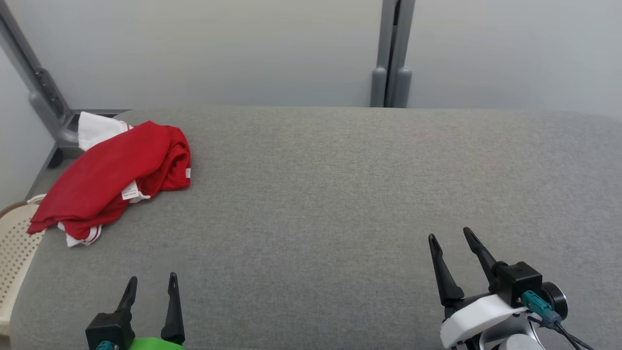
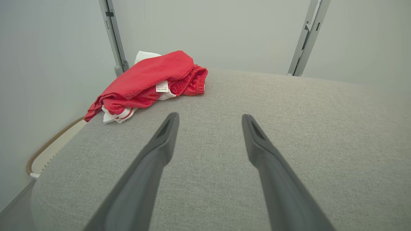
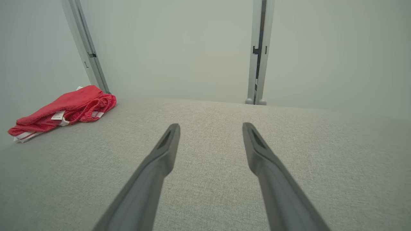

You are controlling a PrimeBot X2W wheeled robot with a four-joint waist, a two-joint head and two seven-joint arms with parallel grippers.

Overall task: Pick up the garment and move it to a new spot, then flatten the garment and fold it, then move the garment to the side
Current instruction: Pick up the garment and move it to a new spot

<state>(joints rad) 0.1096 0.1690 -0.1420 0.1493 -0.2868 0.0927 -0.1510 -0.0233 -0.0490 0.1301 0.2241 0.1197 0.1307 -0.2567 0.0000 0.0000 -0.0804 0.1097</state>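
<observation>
Nearest, the left gripper (image 1: 152, 278) and right gripper (image 1: 450, 233) hover empty, jaws spread wide, seemingly ready to start over the grey cushion (image 1: 316, 194), while the red-and-white garment (image 1: 112, 180) lies bunched at its far-left edge, its folds hiding its shape, beside a cut-off pale basket (image 1: 12, 253).

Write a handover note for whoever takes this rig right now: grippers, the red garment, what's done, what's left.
Left gripper: open, empty, over the grey cushion, near left.
Right gripper: open, empty, near right.
Garment: crumpled red-and-white heap at the cushion's far left edge, neither gripper touching it.
Done: nothing yet.
Left: pick up, move, flatten, fold, set aside.
</observation>
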